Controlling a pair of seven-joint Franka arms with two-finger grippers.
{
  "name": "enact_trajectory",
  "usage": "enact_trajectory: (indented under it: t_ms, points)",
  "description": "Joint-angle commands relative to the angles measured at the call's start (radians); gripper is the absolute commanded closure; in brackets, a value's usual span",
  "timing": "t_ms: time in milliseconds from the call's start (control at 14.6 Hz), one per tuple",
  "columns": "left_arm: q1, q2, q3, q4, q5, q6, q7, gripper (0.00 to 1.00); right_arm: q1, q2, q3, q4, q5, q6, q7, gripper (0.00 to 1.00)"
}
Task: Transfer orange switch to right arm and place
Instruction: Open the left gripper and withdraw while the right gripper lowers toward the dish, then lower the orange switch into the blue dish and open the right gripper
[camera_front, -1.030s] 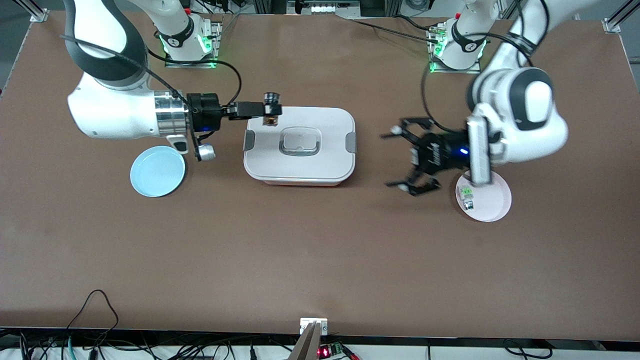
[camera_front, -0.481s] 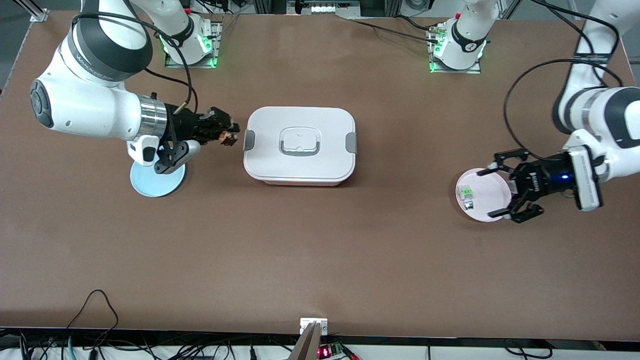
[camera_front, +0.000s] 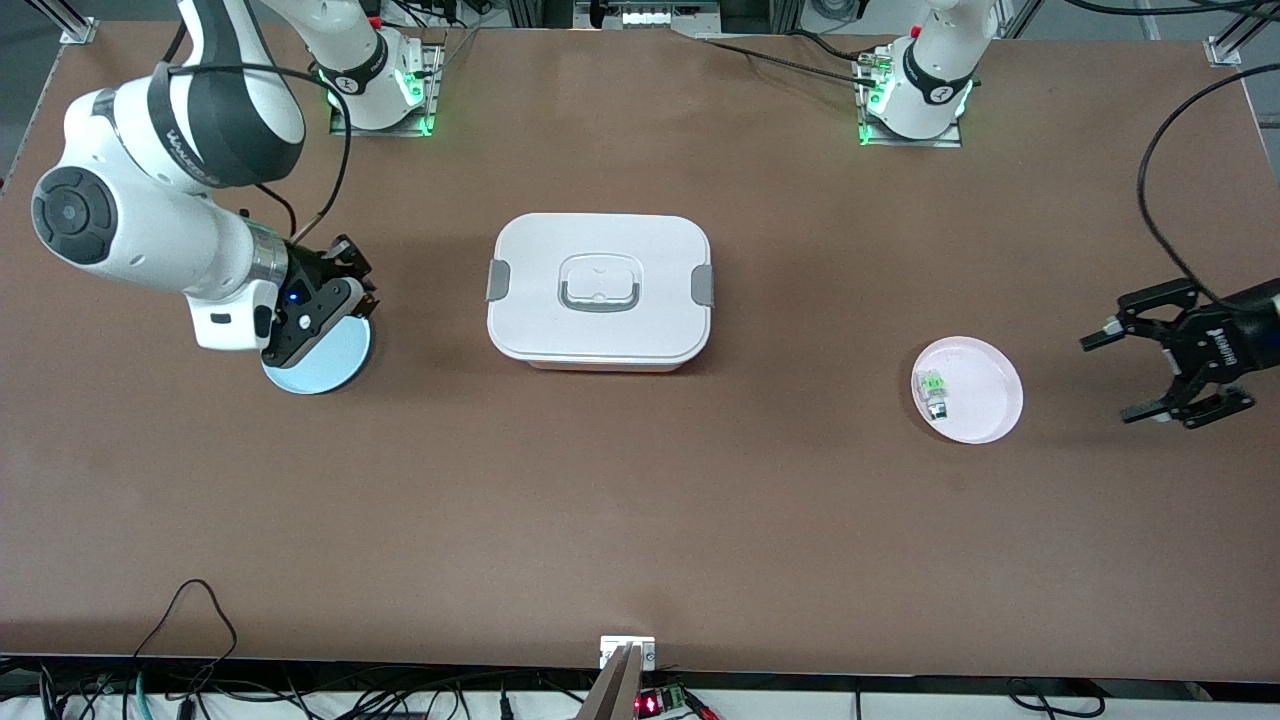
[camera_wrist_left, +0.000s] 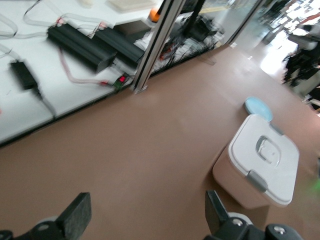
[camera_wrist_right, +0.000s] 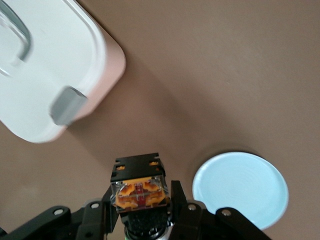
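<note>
My right gripper (camera_front: 338, 275) is shut on the orange switch (camera_wrist_right: 140, 192), a small black part with an orange section, clamped between the two black fingers. It hangs over the table at the rim of the light blue plate (camera_front: 325, 365), which also shows in the right wrist view (camera_wrist_right: 240, 187). In the front view the switch shows in part at the fingertips. My left gripper (camera_front: 1165, 365) is open and empty over the table at the left arm's end, apart from the pink plate (camera_front: 985, 400). In the left wrist view its fingers (camera_wrist_left: 75, 217) stand wide apart over bare table.
A white lidded box (camera_front: 600, 290) with grey clasps stands in the middle of the table and shows in both wrist views (camera_wrist_right: 45, 65) (camera_wrist_left: 265, 165). A small part with a green section (camera_front: 934, 392) lies on the pink plate.
My right gripper carried the orange switch from over the box's corner to the blue plate's rim, turning downward. My left gripper drew back past the pink plate toward the left arm's end.
</note>
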Motion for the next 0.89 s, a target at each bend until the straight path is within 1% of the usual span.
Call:
enact_trajectory:
  t_ms: [0,69,137,206,343,412,549,687,824]
  points:
    - [-0.016,-0.042,0.002,0.029,0.184,-0.027,-0.228,0.0,-0.037,0.044,0.008,0.002,-0.096,0.008,-0.123,0.84]
    - [-0.02,-0.061,-0.003,0.029,0.253,-0.027,-0.274,0.0,-0.041,0.058,0.008,-0.003,-0.155,0.028,-0.175,0.84]
    - [-0.023,-0.076,-0.005,0.03,0.313,-0.028,-0.322,0.0,-0.046,0.068,0.008,-0.021,-0.195,0.058,-0.233,0.84]
    - [-0.029,-0.09,-0.008,0.038,0.382,-0.042,-0.371,0.0,-0.057,0.07,0.008,-0.05,-0.204,0.095,-0.285,0.84]
    - [-0.049,-0.117,-0.014,0.072,0.5,-0.117,-0.495,0.0,-0.07,0.069,-0.001,-0.126,-0.209,0.19,-0.373,0.84]
    - [-0.061,-0.134,-0.023,0.086,0.555,-0.16,-0.599,0.0,-0.07,0.069,-0.019,-0.163,-0.209,0.25,-0.427,0.84]
    - [-0.082,-0.177,-0.028,0.095,0.623,-0.242,-0.76,0.0,-0.072,0.069,-0.053,-0.249,-0.209,0.4,-0.543,0.84]
    - [-0.116,-0.238,-0.029,0.084,0.704,-0.322,-0.9,0.0,-0.073,0.072,-0.076,-0.337,-0.209,0.538,-0.596,0.84]
    - [-0.133,-0.268,-0.044,0.073,0.753,-0.379,-1.064,0.0,-0.081,0.091,-0.091,-0.409,-0.207,0.682,-0.665,0.84]
